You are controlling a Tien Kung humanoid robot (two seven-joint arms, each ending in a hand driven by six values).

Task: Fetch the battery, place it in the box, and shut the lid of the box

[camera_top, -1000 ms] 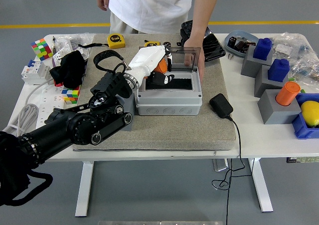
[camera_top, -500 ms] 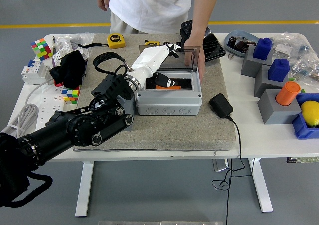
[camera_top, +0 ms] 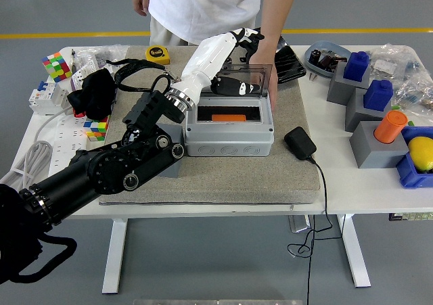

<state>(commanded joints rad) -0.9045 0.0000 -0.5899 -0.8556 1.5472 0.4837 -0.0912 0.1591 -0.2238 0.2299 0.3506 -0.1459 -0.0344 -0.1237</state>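
Note:
The orange battery [camera_top: 228, 118] lies inside the grey box [camera_top: 230, 134] on the brown mat. The box's dark clear lid [camera_top: 256, 80] stands upright at the back. My left hand [camera_top: 237, 61] is white with black fingertips; it is raised above the box, near the lid's top edge, with fingers spread and empty. A person's hand [camera_top: 265, 72] rests on the lid's right side, holding it up. The right arm is out of view.
A black power adapter [camera_top: 300, 143] with its cable lies right of the box. A yellow tape measure [camera_top: 157, 55] sits behind the box. Grey blocks with blue and orange cylinders [camera_top: 379, 126] stand at the right. Puzzle cubes [camera_top: 57, 65] and black cloth [camera_top: 95, 92] lie left.
My left hand let go of the orange battery into the box, then rose up and back toward the lid's top edge. The person's hand stayed on the lid.

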